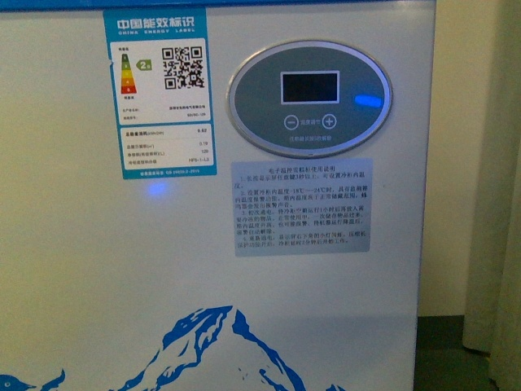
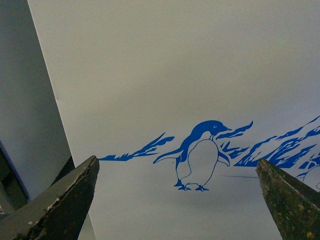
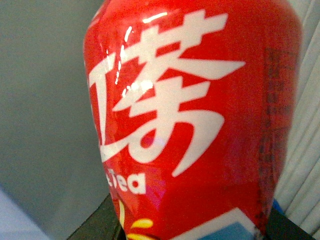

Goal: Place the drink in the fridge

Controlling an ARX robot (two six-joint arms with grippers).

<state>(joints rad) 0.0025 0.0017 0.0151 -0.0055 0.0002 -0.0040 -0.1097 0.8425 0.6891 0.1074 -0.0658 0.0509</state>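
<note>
Gripping the drink (image 3: 200, 115) in the right gripper (image 3: 190, 230), clenched on it with dark fingers (image 3: 95, 227) against both sides of the lower body. Fills almost the whole right wrist view, very close to the lens: red wrap, large white Chinese characters, the word "Tea" in white lower down, a touch of yellow and a pale blue patch near the picture's edge. Backed by a plain grey surface (image 3: 40, 100) on one side and a pale pleated curtain (image 3: 307, 125) on the other.

Facing the fridge (image 1: 98, 269) head-on and close up in the front view, with its white front wall taking most of the frame. Carries a thin blue rim (image 1: 244, 3) along the top edge and an oval grey control panel (image 1: 309, 98) with a dark screen and minus and plus buttons. Bears an energy label (image 1: 159, 90) with a QR code to the left of that panel, and a grey instruction sticker (image 1: 303, 208) just below it. Shows a small blue glint (image 1: 156, 189) under the label and blue mountain peaks (image 1: 220, 346) low on the wall. Bordered on the right by a cream wall (image 1: 472, 163) and dark floor (image 1: 440, 350).

Points the left gripper (image 2: 175, 200) at the same white wall, released, its two dark prongs spread wide apart. Frames a blue penguin (image 2: 200, 155) among more blue peaks in the gap. Catches a grey panel (image 2: 25, 100) just beside the fridge's corner edge.
</note>
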